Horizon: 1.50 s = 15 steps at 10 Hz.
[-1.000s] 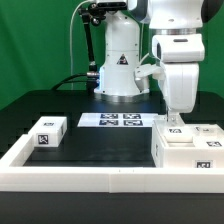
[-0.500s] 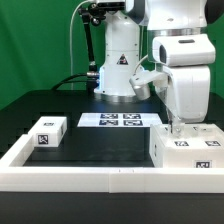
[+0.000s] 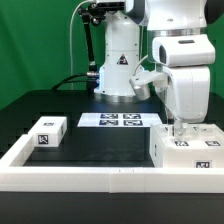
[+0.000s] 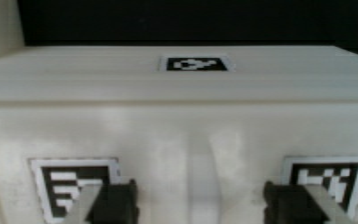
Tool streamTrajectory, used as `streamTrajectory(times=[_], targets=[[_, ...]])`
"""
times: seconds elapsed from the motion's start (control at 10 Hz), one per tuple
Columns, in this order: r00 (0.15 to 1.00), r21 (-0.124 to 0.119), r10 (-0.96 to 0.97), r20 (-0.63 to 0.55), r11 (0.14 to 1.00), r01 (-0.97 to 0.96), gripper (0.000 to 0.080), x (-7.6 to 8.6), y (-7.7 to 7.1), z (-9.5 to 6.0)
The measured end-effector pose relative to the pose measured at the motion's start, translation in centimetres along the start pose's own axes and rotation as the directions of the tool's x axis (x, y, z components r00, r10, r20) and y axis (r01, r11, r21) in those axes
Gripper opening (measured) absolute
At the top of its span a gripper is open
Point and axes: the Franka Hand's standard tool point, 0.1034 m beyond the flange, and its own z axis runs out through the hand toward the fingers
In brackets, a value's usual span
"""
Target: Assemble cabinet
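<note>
Hangs low over the cabinet body [image 3: 190, 150] with end effector [image 3: 180, 128] spread — 2 fingers [image 4: 114, 200] apart, pinching nothing. Stands well apart from 1 small block [image 3: 47, 133] on the counter [image 3: 100, 150].

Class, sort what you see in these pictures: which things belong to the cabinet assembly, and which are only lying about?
Part of the job:
cabinet body
small white block
gripper

Only lying about:
marker board
white border wall
black table

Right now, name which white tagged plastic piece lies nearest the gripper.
The large white boxy cabinet body, directly beneath the gripper; the small white block lies far away.
</note>
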Motion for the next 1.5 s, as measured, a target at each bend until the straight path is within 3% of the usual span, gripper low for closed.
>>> streamTrajectory(times=[0.1,0.2,0.3,0.7,0.8,1.2,1.5], targets=[[1.0,0.007,-0.001,0.001,1.0,0.001,0.0518,0.0,-0.1,0.0],[1.0,0.002,-0.005,-0.004,1.0,0.005,0.0666,-0.1,0.8,0.5],[1.0,0.003,-0.003,-0.003,1.0,0.003,0.077,-0.1,0.7,0.4],[1.0,0.002,-0.002,-0.003,1.0,0.002,0.0797,-0.1,0.7,0.4],[1.0,-0.007,0.017,-0.001,1.0,-0.017,0.0797,0.0,0.5,0.1],[0.988,-0.013,0.15,0.025,0.989,-0.15,0.0797,0.4,-2.3,-2.8],[0.983,-0.009,0.181,0.025,0.984,-0.18,0.0797,0.3,-2.8,-2.6]])
